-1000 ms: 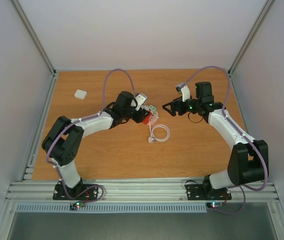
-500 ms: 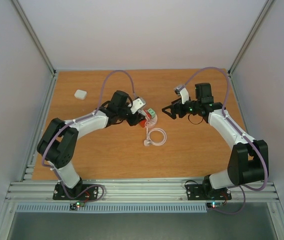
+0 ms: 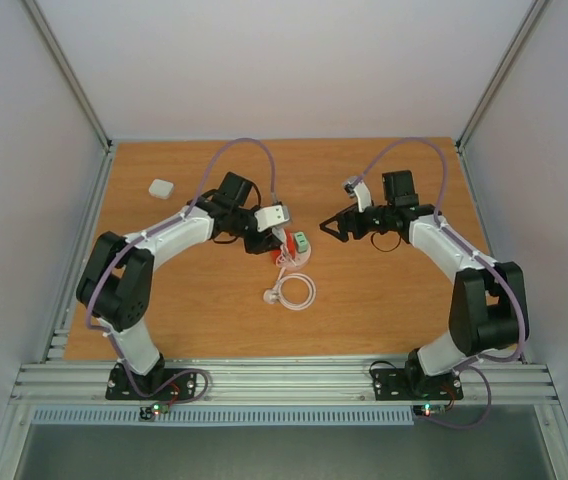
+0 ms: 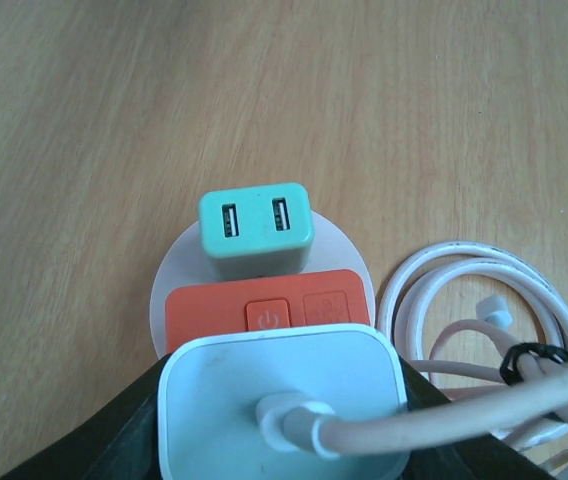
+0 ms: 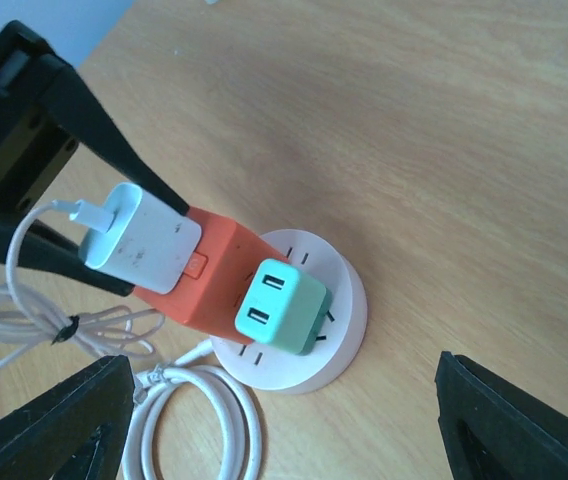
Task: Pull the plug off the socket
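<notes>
socket [image 5: 289, 378] on wood table [image 5: 434, 140], left gripper [image 4: 282, 400] clamping white plug [image 5: 144, 238], right gripper [image 3: 330, 228] spread

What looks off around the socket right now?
Nothing spilled or broken. The charger, gripped by the left hand, is stacked on the red block on the socket; its cable lies loosely coiled alongside.

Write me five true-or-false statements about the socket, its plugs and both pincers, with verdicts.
1. The green adapter sits on the socket. True.
2. The right pincer grips the green adapter. False: it is open and apart from it.
3. The left pincer is shut on the white charger. True.
4. The cable lies stretched straight. False: it is coiled beside the socket.
5. The red block sits between the white charger and the green adapter. True.
</notes>
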`<action>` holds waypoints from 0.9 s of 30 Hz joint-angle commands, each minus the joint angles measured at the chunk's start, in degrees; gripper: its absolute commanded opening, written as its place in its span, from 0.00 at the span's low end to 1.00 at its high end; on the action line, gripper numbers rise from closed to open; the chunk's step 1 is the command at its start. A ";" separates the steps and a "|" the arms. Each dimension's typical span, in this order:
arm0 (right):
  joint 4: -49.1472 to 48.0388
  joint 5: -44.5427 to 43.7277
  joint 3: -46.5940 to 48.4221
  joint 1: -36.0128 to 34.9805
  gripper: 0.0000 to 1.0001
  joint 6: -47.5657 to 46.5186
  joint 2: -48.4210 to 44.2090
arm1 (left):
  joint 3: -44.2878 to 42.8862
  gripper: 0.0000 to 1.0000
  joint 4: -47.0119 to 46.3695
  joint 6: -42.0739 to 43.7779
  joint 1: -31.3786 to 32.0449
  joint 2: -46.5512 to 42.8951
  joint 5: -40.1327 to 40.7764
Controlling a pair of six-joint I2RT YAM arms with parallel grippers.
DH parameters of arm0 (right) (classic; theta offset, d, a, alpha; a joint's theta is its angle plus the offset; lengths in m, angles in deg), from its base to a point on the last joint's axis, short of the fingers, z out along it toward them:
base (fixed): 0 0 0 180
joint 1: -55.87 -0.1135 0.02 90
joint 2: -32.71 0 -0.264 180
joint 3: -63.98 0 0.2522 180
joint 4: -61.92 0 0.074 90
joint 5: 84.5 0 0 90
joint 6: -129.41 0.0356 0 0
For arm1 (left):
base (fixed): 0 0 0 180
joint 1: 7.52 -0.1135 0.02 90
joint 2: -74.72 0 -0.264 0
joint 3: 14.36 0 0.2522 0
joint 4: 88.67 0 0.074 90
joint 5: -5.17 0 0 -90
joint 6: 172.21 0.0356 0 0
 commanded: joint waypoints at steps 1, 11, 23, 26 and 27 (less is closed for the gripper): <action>-4.53 -0.14 -0.20 -1.13 0.84 8.66 2.58 | -1.96 0.22 0.74 -0.27 0.41 2.10 -2.75; -7.79 -4.05 1.56 -6.88 0.87 19.41 8.03 | 1.18 0.22 -3.61 -3.15 2.60 1.62 0.42; -7.70 -9.48 0.23 -10.60 0.90 18.71 12.26 | 1.20 0.22 -4.27 -4.13 2.75 1.53 0.74; -7.79 -10.23 -0.04 -11.03 0.90 18.03 13.00 | 1.17 0.21 -4.17 -4.13 2.78 1.50 0.67; -7.88 -10.29 -0.36 -11.21 0.90 17.56 13.06 | 1.05 0.21 -4.17 -4.22 2.78 1.52 0.63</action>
